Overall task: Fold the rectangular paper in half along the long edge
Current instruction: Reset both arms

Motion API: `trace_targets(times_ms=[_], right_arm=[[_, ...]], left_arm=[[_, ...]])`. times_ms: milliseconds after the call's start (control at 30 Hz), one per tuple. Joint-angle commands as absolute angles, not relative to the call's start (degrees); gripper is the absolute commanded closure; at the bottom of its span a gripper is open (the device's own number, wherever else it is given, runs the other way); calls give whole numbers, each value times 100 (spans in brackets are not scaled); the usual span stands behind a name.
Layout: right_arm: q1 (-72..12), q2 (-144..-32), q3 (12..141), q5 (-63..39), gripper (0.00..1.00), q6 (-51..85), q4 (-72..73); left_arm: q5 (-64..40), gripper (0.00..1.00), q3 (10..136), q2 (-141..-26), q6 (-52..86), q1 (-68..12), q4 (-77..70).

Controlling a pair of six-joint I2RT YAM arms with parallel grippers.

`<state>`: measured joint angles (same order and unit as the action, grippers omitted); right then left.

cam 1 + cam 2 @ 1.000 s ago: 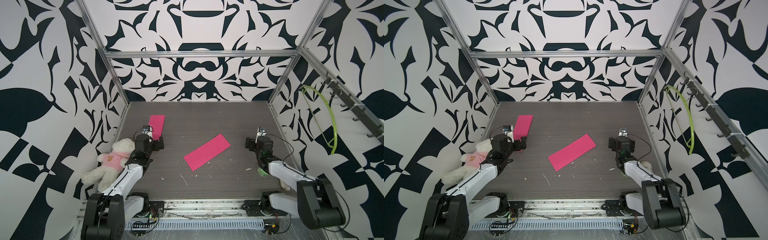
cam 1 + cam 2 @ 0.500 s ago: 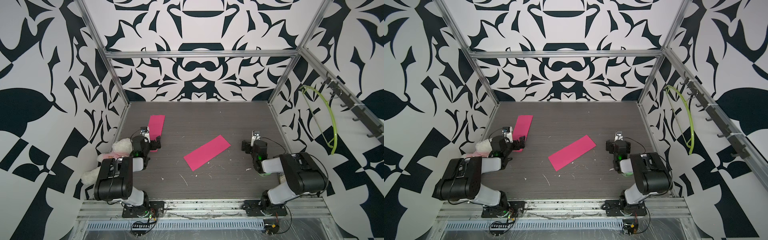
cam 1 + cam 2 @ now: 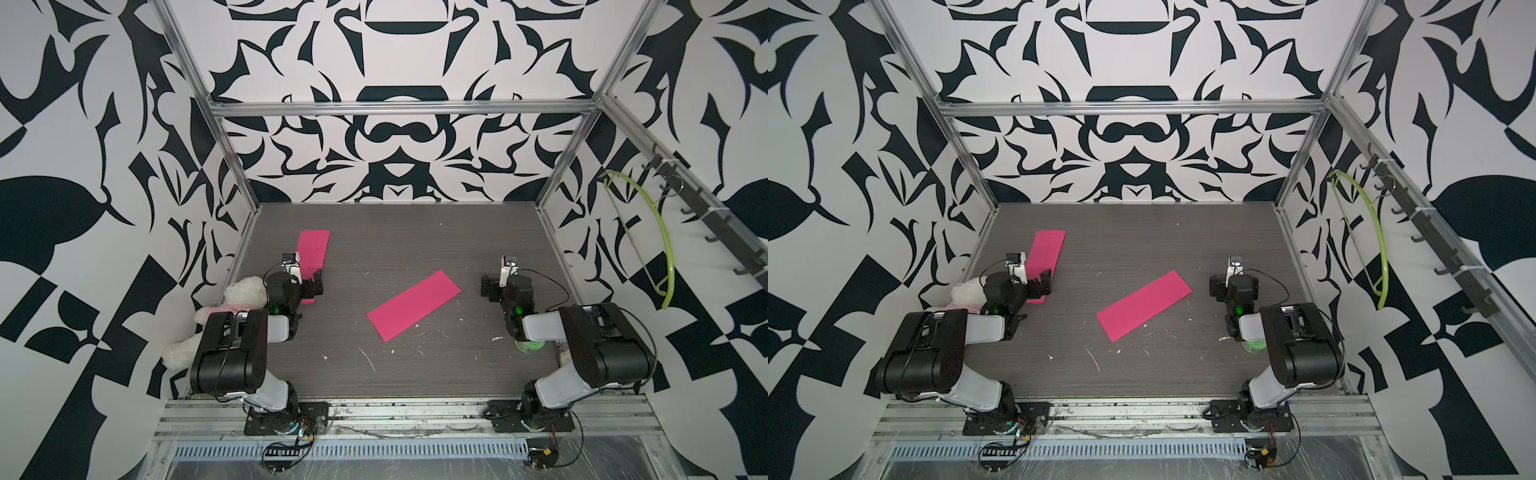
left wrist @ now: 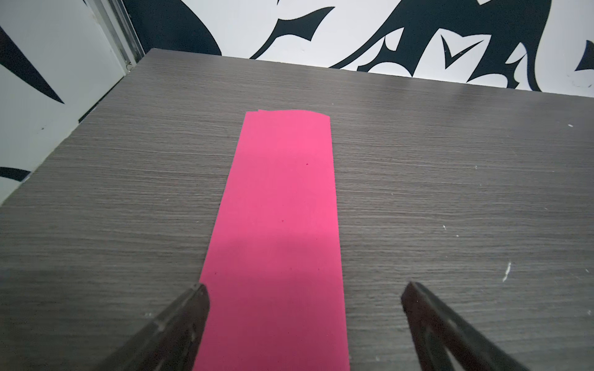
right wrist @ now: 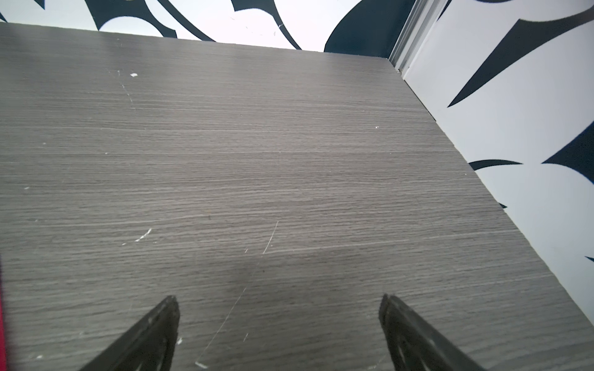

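Grippers both spread wide and empty: left gripper point(image 3: 311, 284) over the near end of one pink strip, right gripper point(image 3: 492, 289) over bare tabletop point(image 3: 415, 232).

Pink paper point(image 3: 414, 304) flat near the middle of the tabletop in both top views point(image 3: 1144, 305), long and narrow, lying diagonally, touched by neither arm and well apart from the left gripper.

Second pink paper point(image 3: 314, 253) flat by the left wall. In the left wrist view, running away lengthwise point(image 4: 279, 208) between the open fingertips point(image 4: 199, 289), with two layered edges at its far end.

White scraps point(image 3: 368, 359) scattered on the near tabletop. Plush toy point(image 3: 245, 291) against the left wall behind the left arm. Green hanger point(image 3: 660, 232) on the right wall.
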<state>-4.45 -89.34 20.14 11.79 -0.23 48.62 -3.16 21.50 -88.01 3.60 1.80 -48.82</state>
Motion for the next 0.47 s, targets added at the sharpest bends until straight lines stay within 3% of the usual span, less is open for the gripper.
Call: trace_targets(times_ms=[0,433], right_arm=[[-422,-8885,2141,1152,0,-53,4949],[-422,-8877,2136,1151,0,-53,4954]], left_arm=[[-247,1,2242,-8824,356,159,-4856],[-211,1,2271,-8824,316,123,-4805]])
